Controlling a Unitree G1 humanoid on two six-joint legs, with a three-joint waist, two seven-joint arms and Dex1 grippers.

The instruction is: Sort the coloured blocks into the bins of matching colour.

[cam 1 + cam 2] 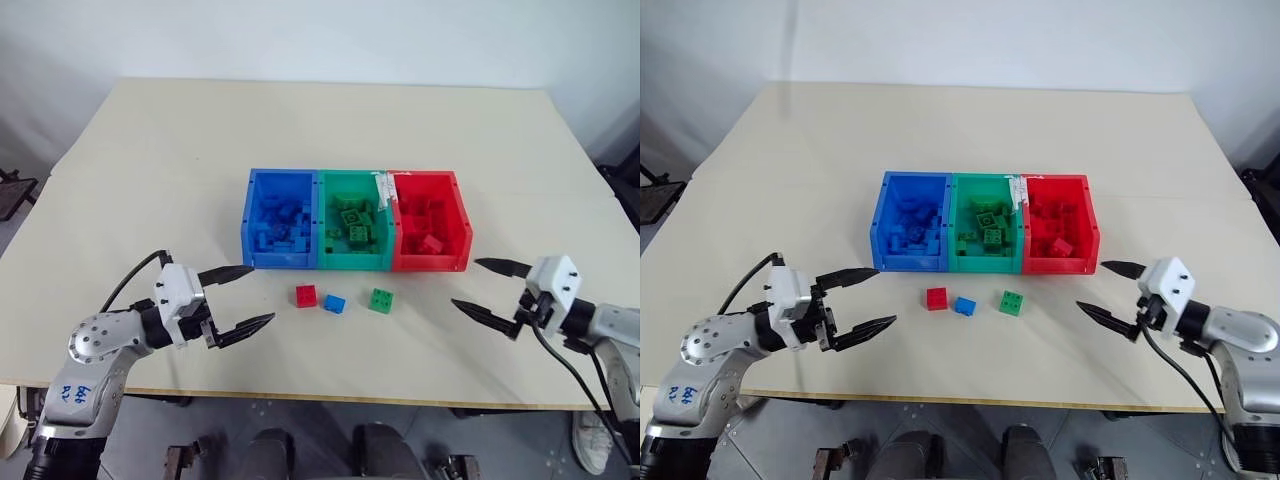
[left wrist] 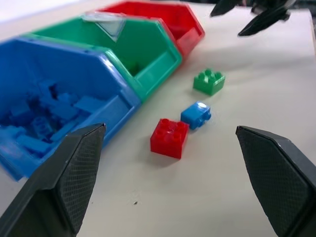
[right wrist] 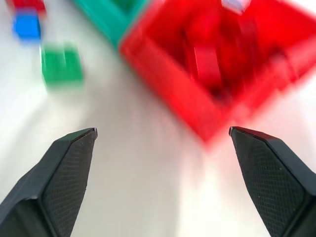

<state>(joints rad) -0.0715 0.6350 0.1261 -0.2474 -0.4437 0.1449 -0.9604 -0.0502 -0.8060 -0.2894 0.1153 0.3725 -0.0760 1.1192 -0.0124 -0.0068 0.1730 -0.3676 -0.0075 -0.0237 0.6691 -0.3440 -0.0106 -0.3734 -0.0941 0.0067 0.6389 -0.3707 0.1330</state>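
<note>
Your left pincer (image 1: 238, 298) hangs wide open and empty, level above the worktop (image 1: 150, 160). The red block (image 1: 306, 295) lies just ahead of it, the blue block (image 1: 334, 303) beside that, the green block (image 1: 380, 300) beyond. Straddle the red one squarely. Your right pincer (image 1: 492, 290), also spread and empty, waits beside the red bin (image 1: 456, 215).
</note>
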